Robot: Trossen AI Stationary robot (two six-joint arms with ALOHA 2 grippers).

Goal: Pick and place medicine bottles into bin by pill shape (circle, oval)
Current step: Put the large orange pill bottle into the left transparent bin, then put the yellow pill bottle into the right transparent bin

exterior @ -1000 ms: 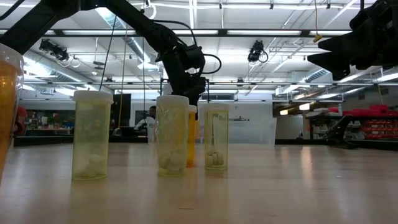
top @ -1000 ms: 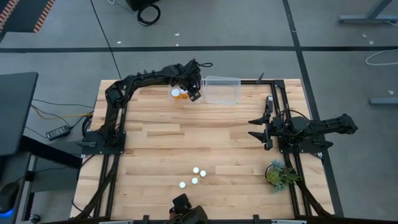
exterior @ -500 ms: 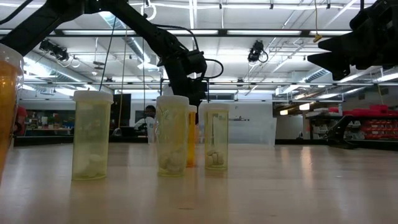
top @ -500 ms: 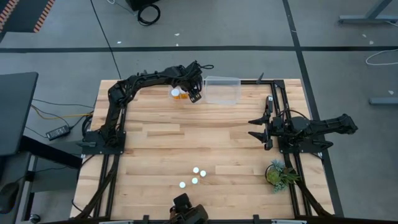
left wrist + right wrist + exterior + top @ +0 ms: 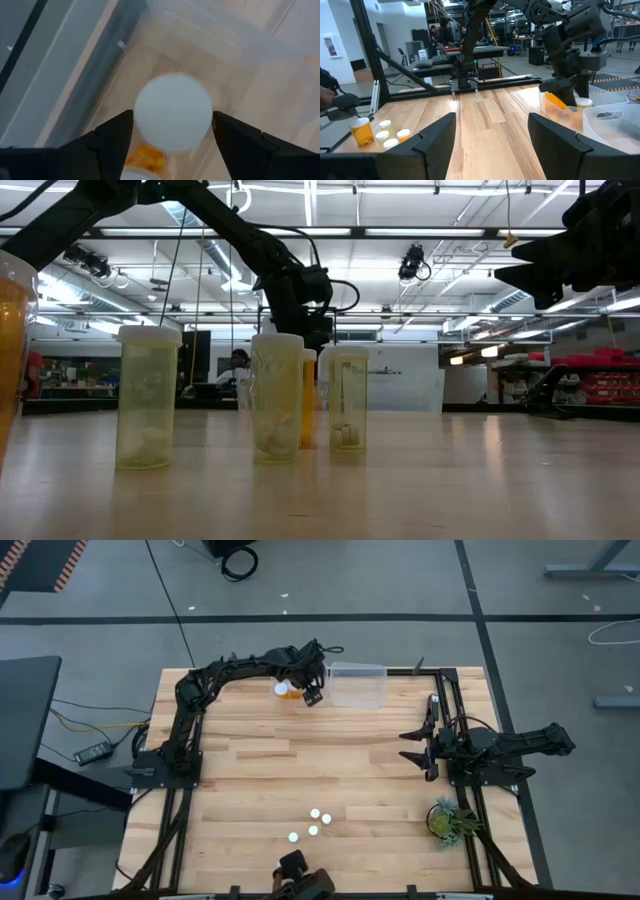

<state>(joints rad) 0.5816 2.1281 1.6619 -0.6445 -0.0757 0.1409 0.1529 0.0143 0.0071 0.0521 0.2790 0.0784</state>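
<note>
My left gripper (image 5: 312,692) hangs open at the table's far edge, pointing steeply down over a small clear bin (image 5: 551,112) with orange medicine bottles (image 5: 287,690) in it. In the left wrist view its fingers (image 5: 117,137) stand close on either side of one bottle's white cap (image 5: 173,118), which stands upright in that bin beside another orange bottle (image 5: 145,152). Another clear bin (image 5: 357,685) stands just to the right. Several white-capped bottles (image 5: 315,823) stand upright near the table's front edge. My right gripper (image 5: 413,745) waits open at the right side.
A green plant (image 5: 450,820) stands at the near right corner. The low camera (image 5: 300,880) sits at the front edge, with the near bottles (image 5: 277,395) right before it. Bare wood lies between the near bottles and the far bins.
</note>
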